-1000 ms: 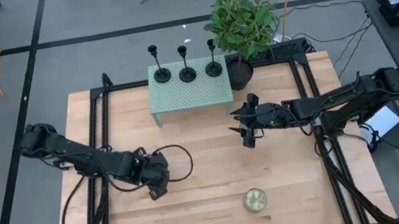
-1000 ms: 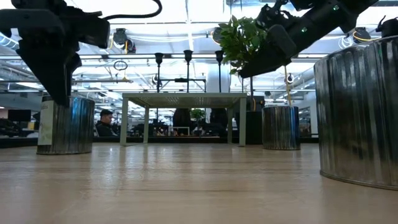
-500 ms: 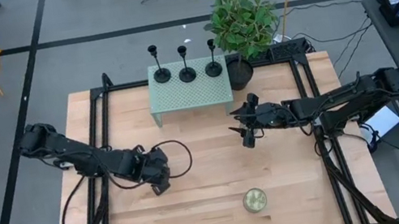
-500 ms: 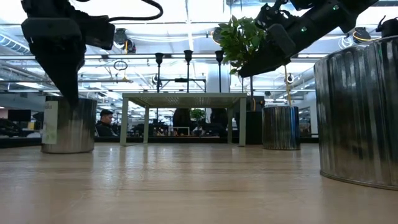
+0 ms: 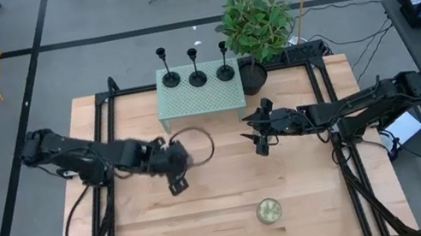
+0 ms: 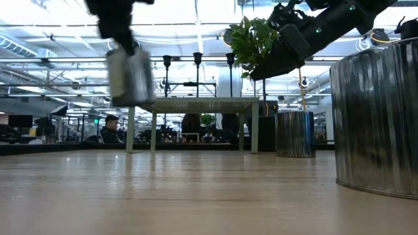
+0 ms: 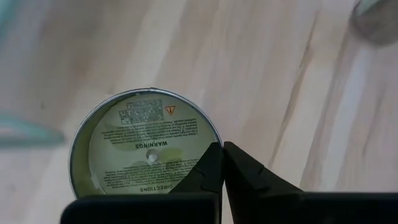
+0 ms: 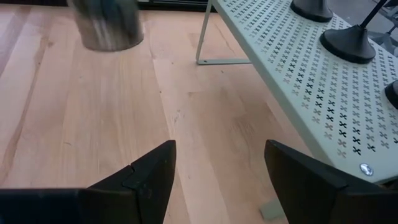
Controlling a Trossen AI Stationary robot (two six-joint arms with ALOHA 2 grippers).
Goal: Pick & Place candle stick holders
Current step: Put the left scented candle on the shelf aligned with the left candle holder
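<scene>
Three black candle stick holders stand by their disc bases on a pale green perforated shelf at the table's far side; their bases also show in the right wrist view. My left gripper is left of the table's middle, shut on a round metal candle tin that hangs in the air. My right gripper hovers open near the shelf's right front leg, with nothing between its fingers. My left gripper pinches the tin's wall at the rim, one finger over the tin's inside and the other outside it. The fingers come from above, pointing down. The tin hangs upright below them, lifted clear of the table.
A second tin stands near the table's front edge. A potted plant stands right of the shelf. Bare wood lies between the two grippers. A person shows in the room beyond the table.
My left gripper has shut on the tin, which stood on the table, and has lifted it clear. It has carried the tin up and toward the table's right and far side. My right gripper has kept still.
</scene>
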